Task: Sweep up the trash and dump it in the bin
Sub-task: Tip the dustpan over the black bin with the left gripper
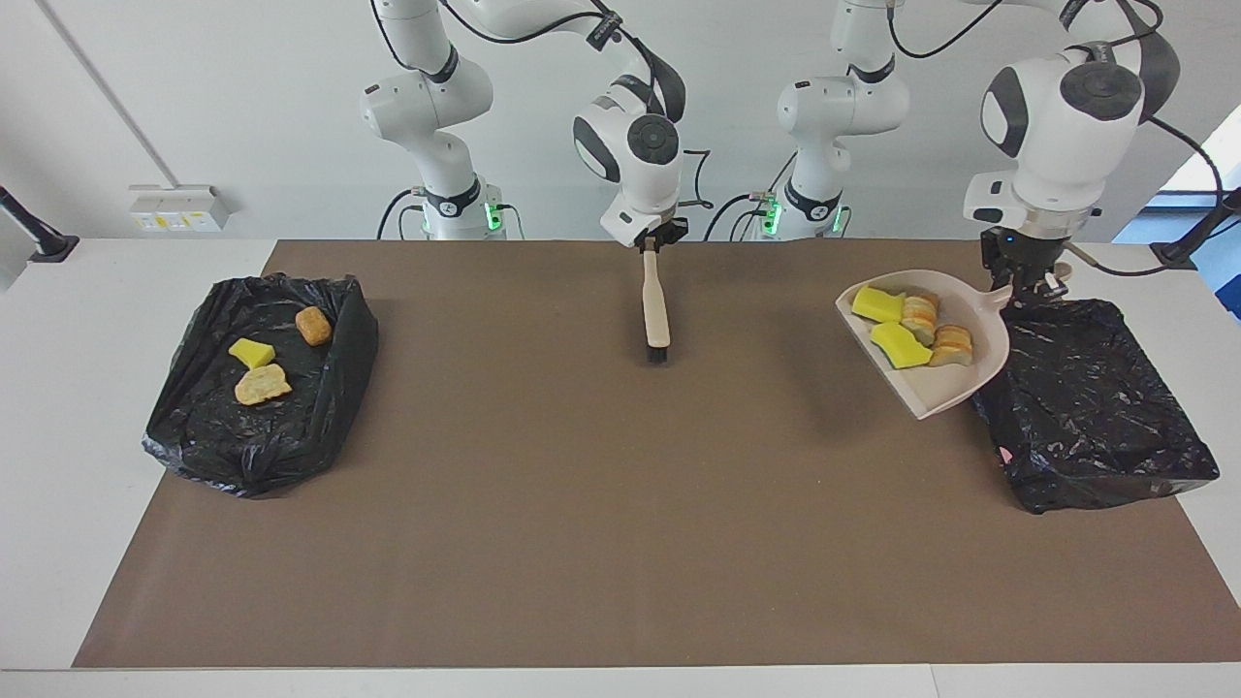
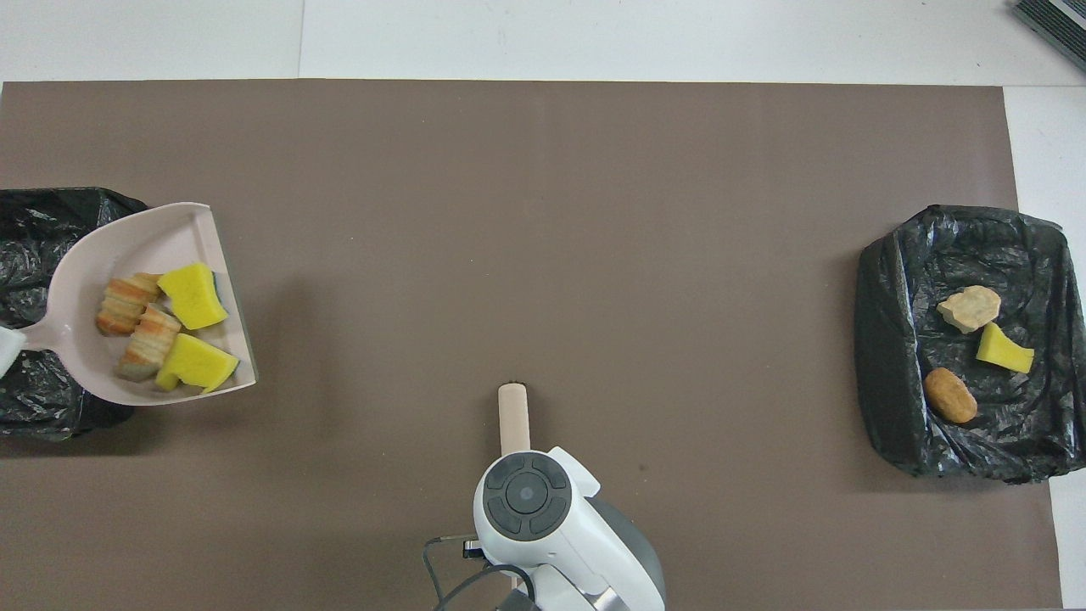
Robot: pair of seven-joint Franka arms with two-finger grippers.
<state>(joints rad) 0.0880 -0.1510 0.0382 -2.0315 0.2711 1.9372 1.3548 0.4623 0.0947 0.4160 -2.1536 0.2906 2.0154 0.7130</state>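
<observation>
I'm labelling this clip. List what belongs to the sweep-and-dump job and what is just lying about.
Belongs to the job:
- dustpan, raised in the left hand, partly over the lined bin
- four scraps in the dustpan
- brush, hanging from the right hand

Just lying about:
- second lined bin, with three scraps in it
- brown mat
</observation>
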